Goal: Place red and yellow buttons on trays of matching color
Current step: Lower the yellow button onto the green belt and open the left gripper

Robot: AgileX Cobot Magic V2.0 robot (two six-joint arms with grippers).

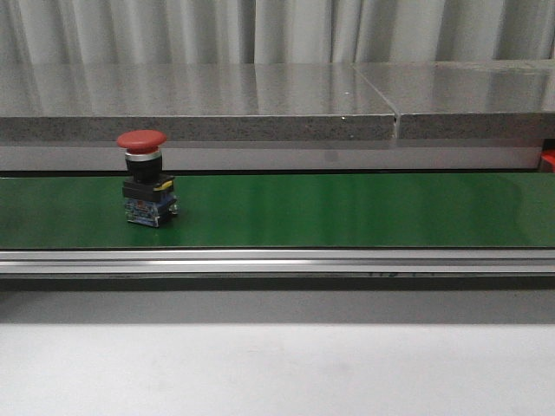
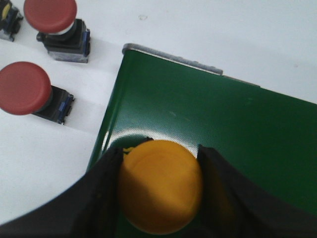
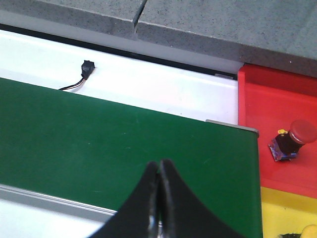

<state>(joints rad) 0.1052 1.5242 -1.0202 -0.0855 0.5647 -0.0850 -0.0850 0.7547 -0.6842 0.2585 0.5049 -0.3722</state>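
Note:
In the left wrist view my left gripper (image 2: 161,163) is shut on a yellow button (image 2: 161,187), holding it over the end of the green belt (image 2: 223,124). Two red buttons (image 2: 25,89) (image 2: 52,17) stand on the white table beside that belt end. A third red button (image 1: 143,173) stands upright on the belt at the left in the front view. My right gripper (image 3: 159,164) is shut and empty over the other belt end. Beside it lie the red tray (image 3: 262,99), with one red button (image 3: 294,139) in it, and the yellow tray (image 3: 282,210).
A grey stone ledge (image 1: 260,104) runs behind the belt. A metal rail (image 1: 277,260) edges the belt's front. A small black connector with wires (image 3: 84,72) lies on the white strip behind the belt. Part of another yellow button (image 2: 7,17) shows at the right wrist view's edge.

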